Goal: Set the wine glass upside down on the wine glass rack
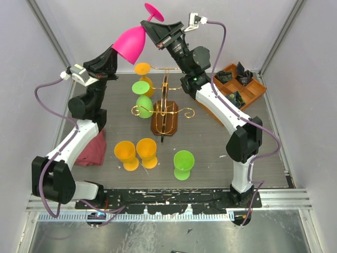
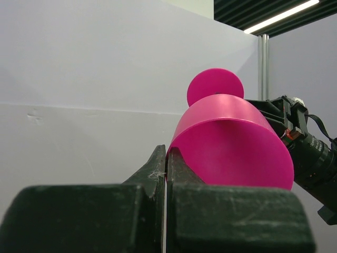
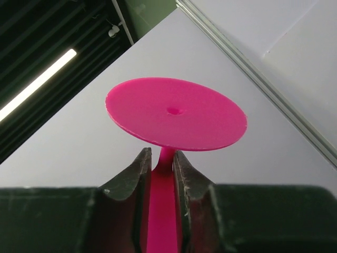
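Observation:
A pink wine glass [image 1: 130, 45] is held high in the air over the far side of the table, tilted, its foot up and to the right. My left gripper [image 1: 114, 52] is shut on the rim of its bowl [image 2: 231, 142]. My right gripper [image 1: 149, 27] is shut on its stem just below the round foot [image 3: 176, 113]. The wine glass rack [image 1: 165, 122], a dark brown wooden base with gold wire arms, stands below at the table's middle. An orange glass [image 1: 143, 68] and a green glass [image 1: 141, 87] hang on its left side.
Two orange glasses [image 1: 126, 154] and a green glass [image 1: 184, 164] stand upright on the near part of the table. A dark red cloth [image 1: 89, 150] lies by the left arm. An orange compartment tray [image 1: 251, 97] with dark items sits at the back right.

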